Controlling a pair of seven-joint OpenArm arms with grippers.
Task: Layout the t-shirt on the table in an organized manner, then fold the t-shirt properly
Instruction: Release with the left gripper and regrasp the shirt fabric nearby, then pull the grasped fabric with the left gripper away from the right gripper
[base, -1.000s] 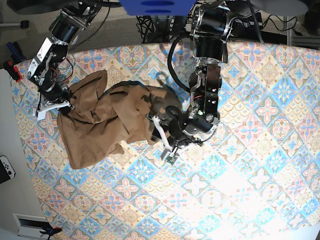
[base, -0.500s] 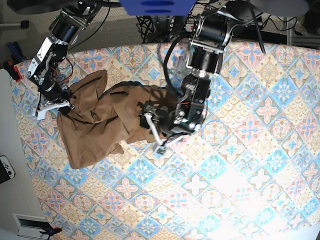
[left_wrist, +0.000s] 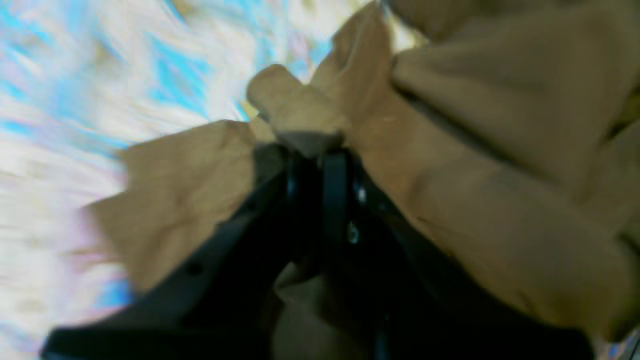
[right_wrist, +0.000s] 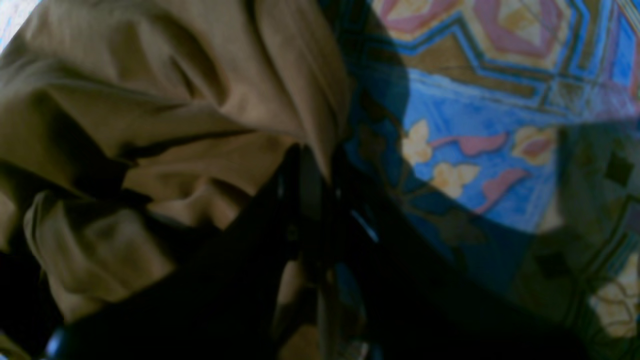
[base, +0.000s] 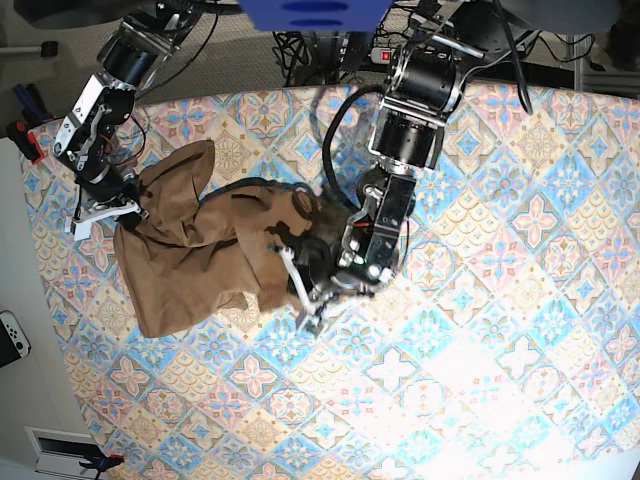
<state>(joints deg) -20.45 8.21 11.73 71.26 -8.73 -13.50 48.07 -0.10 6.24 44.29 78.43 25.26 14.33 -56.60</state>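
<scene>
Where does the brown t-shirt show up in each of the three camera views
Base: the t-shirt lies bunched at left-centre of the table.
Left wrist: it fills centre and right, pinched in the left gripper.
Right wrist: it fills the left half, held by the right gripper.
Shared landmark: the tile-pattern table.

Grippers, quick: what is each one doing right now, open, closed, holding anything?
Left gripper: closed on a fold of the t-shirt.
Right gripper: closed on the t-shirt's edge, above the table.
</scene>
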